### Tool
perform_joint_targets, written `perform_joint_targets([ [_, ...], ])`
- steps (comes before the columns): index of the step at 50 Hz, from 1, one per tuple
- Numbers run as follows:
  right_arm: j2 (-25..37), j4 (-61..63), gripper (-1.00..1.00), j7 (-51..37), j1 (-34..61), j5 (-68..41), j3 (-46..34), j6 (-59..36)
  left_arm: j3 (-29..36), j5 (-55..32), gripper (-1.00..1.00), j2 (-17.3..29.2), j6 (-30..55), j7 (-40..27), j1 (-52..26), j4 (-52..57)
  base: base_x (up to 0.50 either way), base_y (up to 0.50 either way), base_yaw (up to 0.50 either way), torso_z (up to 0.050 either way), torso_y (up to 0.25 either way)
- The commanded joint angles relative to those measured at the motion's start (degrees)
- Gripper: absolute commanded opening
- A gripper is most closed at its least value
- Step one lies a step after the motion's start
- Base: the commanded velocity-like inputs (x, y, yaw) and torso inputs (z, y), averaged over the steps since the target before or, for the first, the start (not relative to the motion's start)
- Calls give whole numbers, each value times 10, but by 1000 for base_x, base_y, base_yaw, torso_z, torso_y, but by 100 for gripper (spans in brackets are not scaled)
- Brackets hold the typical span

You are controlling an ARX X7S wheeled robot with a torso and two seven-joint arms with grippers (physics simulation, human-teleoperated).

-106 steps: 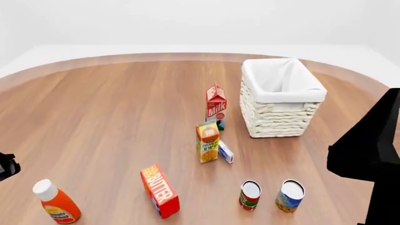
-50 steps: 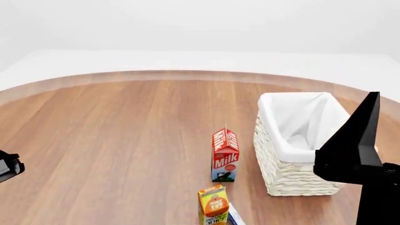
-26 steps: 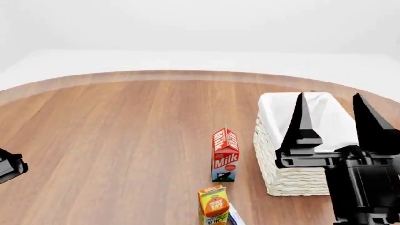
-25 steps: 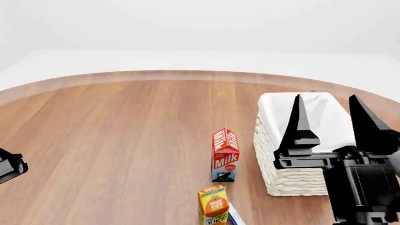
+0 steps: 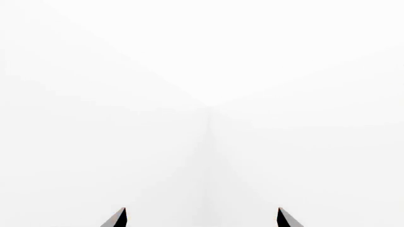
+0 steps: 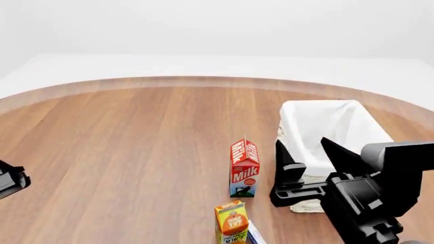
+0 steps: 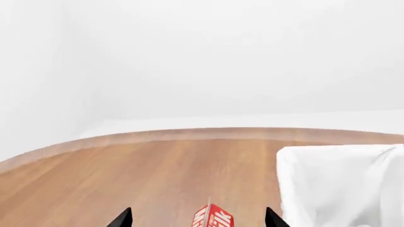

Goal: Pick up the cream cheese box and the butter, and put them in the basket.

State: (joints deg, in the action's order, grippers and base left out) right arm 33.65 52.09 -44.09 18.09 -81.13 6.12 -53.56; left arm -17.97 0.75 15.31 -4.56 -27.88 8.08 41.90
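The round wooden tabletop (image 6: 135,142) fills most of the head view, with white floor and wall behind it. On its right part stands the basket (image 6: 308,127), white and woven, with the cloth liner folded over the rim; in the right wrist view its liner (image 7: 341,184) shows at one side. My right gripper (image 6: 308,160) is in front of the basket and hides its lower near wall. My right fingers (image 6: 281,157) are spread wide and hold nothing. Just left of the basket the red milk carton (image 6: 244,168) stands upright; its top shows between my finger tips in the right wrist view. Nearer to me is the orange juice carton (image 6: 232,223), cut by the picture edge, and just beside it on the right a small corner of the cream cheese box (image 6: 255,237). I cannot see the butter in any view. Of my left gripper (image 5: 202,218) only two dark tips show, well apart, against white.
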Motion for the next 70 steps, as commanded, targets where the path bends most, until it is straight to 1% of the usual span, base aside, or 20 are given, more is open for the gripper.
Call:
perform_joint_targets([
  [1,21,-35,100,-62,60,-142,-13,-42,-9,10,100,-9,-4,11,1,0,0,0,0,0,0],
  [9,25,-51,100,-73,95,-153,-39,-53,-6,10,100,-7,-4,10,-1,-4,0,0,0,0,0],
  [15,21,-81,100,-90,98,-188,-61,-50,-4,10,100,-6,-6,9,-1,-7,0,0,0,0,0],
  [28,2,-131,100,-58,119,-138,-84,-59,0,11,100,-3,-4,6,-2,-10,0,0,0,0,0],
  [33,-5,-160,100,-61,102,-137,-89,-54,-1,10,100,-2,-4,5,-1,-9,0,0,0,0,0],
  [42,-4,-171,100,-47,60,-119,-100,-58,3,12,100,0,-3,3,0,-10,0,0,0,0,0],
  [52,-2,-199,100,-6,14,-46,-130,-68,3,11,100,2,-5,1,2,-10,0,0,0,0,0],
  [70,10,-250,100,28,8,17,-149,-63,8,12,100,5,-3,-2,1,-10,0,0,0,0,0],
])
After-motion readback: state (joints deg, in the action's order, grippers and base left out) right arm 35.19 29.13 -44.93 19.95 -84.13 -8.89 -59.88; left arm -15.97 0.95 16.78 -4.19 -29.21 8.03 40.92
